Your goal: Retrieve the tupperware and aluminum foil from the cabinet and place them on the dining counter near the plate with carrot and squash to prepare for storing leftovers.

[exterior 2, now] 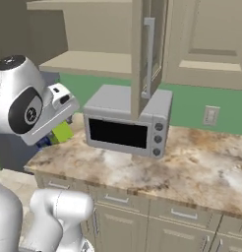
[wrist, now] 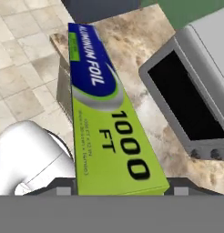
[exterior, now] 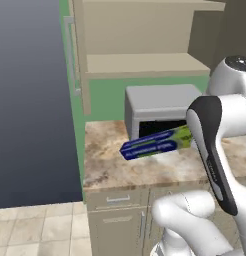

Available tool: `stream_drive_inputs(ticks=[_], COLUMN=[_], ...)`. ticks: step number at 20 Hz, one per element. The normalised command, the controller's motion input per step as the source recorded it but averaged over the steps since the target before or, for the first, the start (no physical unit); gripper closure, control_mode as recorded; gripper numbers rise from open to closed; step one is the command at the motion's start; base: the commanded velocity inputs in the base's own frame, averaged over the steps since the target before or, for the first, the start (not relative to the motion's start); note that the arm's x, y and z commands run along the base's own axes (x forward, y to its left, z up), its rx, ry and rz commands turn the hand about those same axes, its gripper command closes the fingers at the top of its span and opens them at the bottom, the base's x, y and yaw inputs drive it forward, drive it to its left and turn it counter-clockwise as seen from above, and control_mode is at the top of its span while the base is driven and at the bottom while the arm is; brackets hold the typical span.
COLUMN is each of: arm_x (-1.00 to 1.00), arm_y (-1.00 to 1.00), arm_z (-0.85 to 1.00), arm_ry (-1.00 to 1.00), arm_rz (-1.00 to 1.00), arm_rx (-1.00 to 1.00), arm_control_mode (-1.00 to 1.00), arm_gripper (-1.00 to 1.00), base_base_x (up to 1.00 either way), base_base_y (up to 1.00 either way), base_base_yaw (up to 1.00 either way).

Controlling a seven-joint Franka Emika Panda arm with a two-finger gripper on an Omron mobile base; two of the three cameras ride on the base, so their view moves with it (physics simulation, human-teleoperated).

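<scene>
The aluminum foil box (wrist: 109,118) is held in the jaws, which are closed across its near end. In the hand view the long blue-and-green box extends away from the gripper (wrist: 118,189), with the green end nearest the fingers and the blue end farthest out. In the left base view the box hangs roughly level above the counter (exterior: 110,165), just in front of the microwave (exterior: 160,107), and does not appear to rest on the stone surface. The open cabinet (exterior: 140,35) stands above, its shelves bare where visible. The cabinet door (exterior 2: 145,54) is swung outward over the microwave top.

The foil appears to be clear of the cabinet and ready for carrying to the dining counter. The tupperware and the plate cannot be located from these views.

Risks from this point:

- End grip. The box is held at one end, so most of its length overhangs. A fast swing or base turn could pivot it in the jaws or pull it free.
- Clearance. The free end lies close to the microwave front and the counter edge. A low or tight arc could strike either one.
- Open door. A rising arm path could catch the projecting door.
- Light carton. Excess squeeze could crush the walls and loosen the hold.
</scene>
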Motion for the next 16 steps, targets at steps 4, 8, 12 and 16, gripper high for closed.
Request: stream_drive_inputs(ticks=[4,8,12,16], arm_x=[0.00,0.00,0.00,0.00], arm_y=[0.00,0.00,0.00,0.00], arm_z=[0.00,0.00,0.00,0.00], arm_ry=[0.00,0.00,0.00,0.00], arm_rz=[0.00,0.00,0.00,0.00], arm_rx=[0.00,0.00,0.00,0.00], arm_control_mode=[1.00,1.00,1.00,1.00], arm_gripper=[1.00,1.00,1.00,1.00], base_base_x=[-1.00,-0.87,-0.57,-0.24], base_base_y=[0.12,0.47,0.71,0.78], base_base_yaw=[0.41,0.50,0.61,0.71])
